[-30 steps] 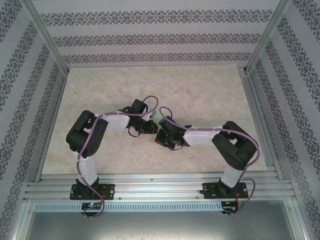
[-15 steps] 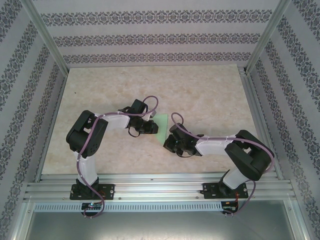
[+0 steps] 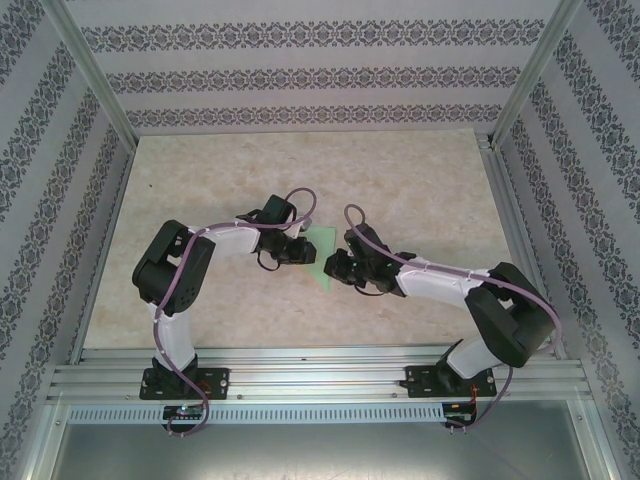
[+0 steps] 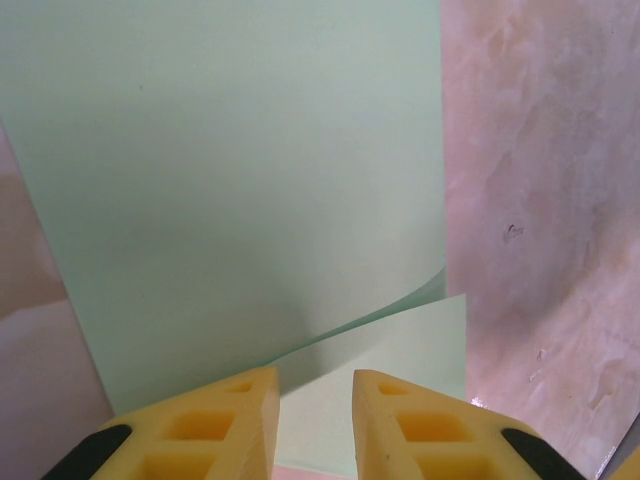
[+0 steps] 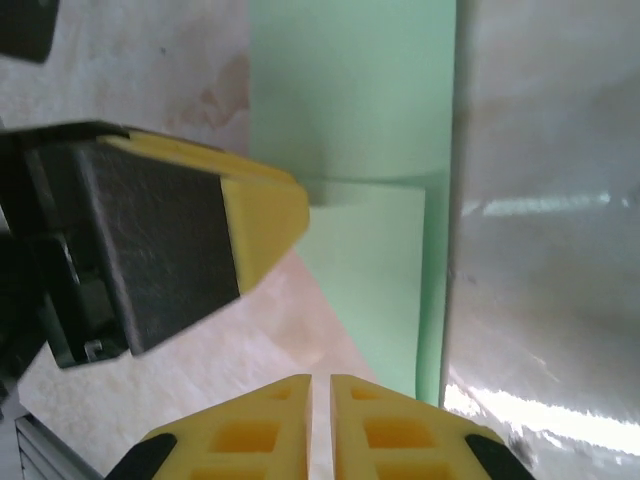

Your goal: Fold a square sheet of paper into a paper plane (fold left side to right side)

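Observation:
The square sheet of paper, pale mint green, lies mid-table between the two grippers. Its one side is folded over, and the upper layer bows up above the lower layer. My left gripper sits low at the sheet's edge, its yellow fingers a narrow gap apart with the lower layer showing between them. My right gripper hovers over bare table beside the sheet, jaws nearly touching and nothing in them. The left gripper's finger rests by the paper. A paper plane is out of view.
The marble-patterned tabletop is bounded by metal frame posts and patterned walls. The left gripper and right gripper stand very close together at the paper.
The right arm has risen and its gripper has shifted a little to the right, so more green paper shows. The left gripper has barely moved.

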